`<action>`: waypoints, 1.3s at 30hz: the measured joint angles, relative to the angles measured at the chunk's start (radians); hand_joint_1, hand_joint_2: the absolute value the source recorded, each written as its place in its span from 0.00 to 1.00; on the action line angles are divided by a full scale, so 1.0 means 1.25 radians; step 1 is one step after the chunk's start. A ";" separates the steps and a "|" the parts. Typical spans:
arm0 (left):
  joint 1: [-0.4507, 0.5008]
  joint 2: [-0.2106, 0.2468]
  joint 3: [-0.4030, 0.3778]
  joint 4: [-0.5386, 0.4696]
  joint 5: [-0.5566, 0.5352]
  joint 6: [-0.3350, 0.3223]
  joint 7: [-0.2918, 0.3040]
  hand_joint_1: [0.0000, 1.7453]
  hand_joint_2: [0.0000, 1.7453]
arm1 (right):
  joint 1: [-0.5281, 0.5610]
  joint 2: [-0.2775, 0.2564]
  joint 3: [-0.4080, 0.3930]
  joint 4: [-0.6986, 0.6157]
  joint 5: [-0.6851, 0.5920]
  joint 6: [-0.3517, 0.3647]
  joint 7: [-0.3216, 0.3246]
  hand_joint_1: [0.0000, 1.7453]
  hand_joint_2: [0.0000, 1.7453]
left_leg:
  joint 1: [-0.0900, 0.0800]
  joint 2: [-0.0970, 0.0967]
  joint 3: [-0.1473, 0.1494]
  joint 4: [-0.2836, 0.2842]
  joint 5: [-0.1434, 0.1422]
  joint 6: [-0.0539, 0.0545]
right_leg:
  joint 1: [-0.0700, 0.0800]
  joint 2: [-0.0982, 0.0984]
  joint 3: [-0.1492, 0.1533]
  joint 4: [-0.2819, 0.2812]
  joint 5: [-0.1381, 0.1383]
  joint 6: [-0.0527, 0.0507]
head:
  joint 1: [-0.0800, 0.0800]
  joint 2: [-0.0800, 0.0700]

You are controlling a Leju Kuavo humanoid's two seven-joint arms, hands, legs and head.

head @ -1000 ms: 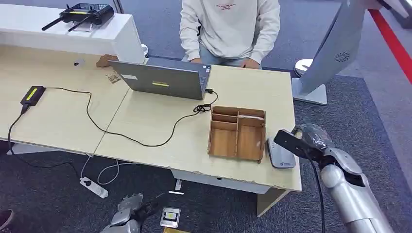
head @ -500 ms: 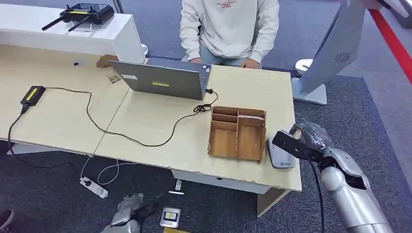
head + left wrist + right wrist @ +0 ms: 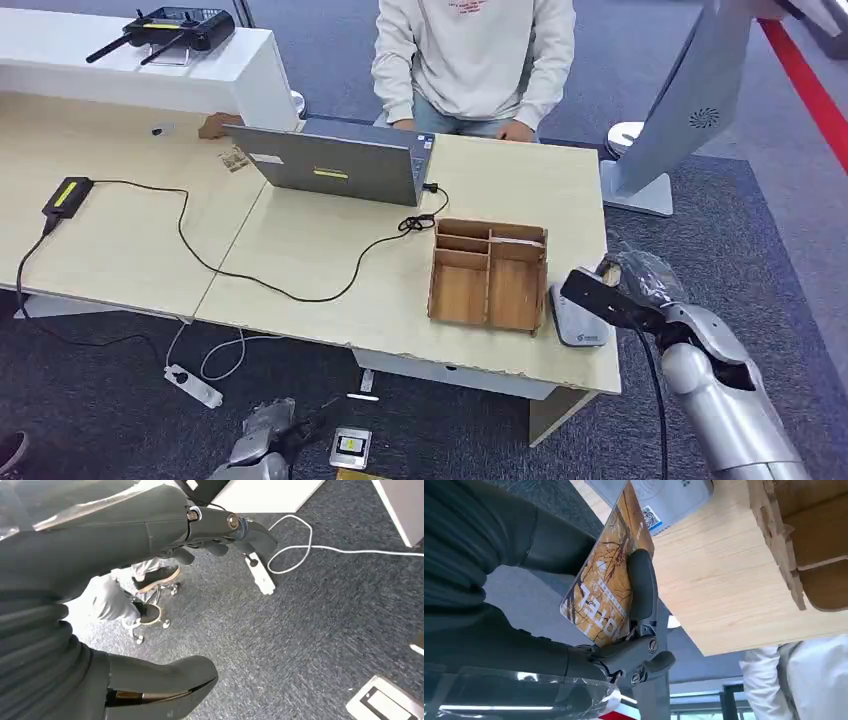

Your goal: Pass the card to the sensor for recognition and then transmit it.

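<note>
My right hand [image 3: 640, 290] grips a card [image 3: 592, 293] that looks tan from the head view; the right wrist view shows its printed brown and gold face [image 3: 606, 582]. The card hangs just above the grey card sensor [image 3: 579, 321] lying on the table's right end, beside the wooden box. In the right wrist view the sensor [image 3: 664, 497] lies just past the card's far edge. My left hand [image 3: 262, 440] hangs low over the floor below the table edge; in the left wrist view its fingers [image 3: 220, 527] are apart and hold nothing.
A wooden divided box [image 3: 488, 273] stands left of the sensor. A laptop [image 3: 335, 165] with a black cable, and a person in a white sweatshirt [image 3: 475, 55], are at the far side. A white monitor [image 3: 690, 95] stands to the right. A power strip [image 3: 195, 385] lies on the carpet.
My right hand with the card has stayed nearly still, drifting very slightly over the sensor. The left hand has not moved.
</note>
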 joint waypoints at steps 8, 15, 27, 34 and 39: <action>0.000 0.000 0.000 0.000 -0.003 0.001 0.014 0.00 1.00 | 0.026 -0.007 -0.002 -0.011 0.017 0.011 0.010 1.00 1.00 | 0.000 0.000 0.000 0.000 0.000 0.000 | 0.000 0.000 0.000 0.000 0.000 0.000 | 0.000 0.000; 0.000 0.000 0.001 0.000 -0.010 0.002 0.037 0.00 1.00 | 0.025 -0.009 0.000 0.044 0.045 0.031 -0.006 1.00 1.00 | 0.000 0.000 0.000 0.000 0.000 0.000 | 0.000 0.000 0.000 0.000 0.000 0.000 | 0.000 0.000; 0.000 -0.004 0.019 0.000 -0.013 0.011 0.047 0.00 1.00 | -0.006 0.006 0.006 0.193 0.049 0.019 -0.027 1.00 1.00 | 0.000 0.001 0.003 0.000 0.000 0.000 | 0.000 0.000 0.004 0.000 0.000 0.000 | 0.000 0.000; 0.000 -0.004 0.026 0.000 -0.014 0.011 0.052 0.00 1.00 | -0.024 0.011 0.006 0.238 0.049 0.020 -0.028 1.00 1.00 | 0.000 0.001 0.009 0.000 0.000 0.000 | 0.000 0.000 0.010 -0.001 0.000 0.000 | 0.000 0.000; 0.000 -0.004 0.029 0.000 -0.016 0.011 0.053 0.00 1.00 | -0.027 0.011 0.006 0.250 0.049 0.020 -0.028 1.00 1.00 | 0.000 0.001 0.011 0.000 0.000 0.000 | 0.000 0.000 0.012 -0.001 0.000 0.000 | 0.000 0.000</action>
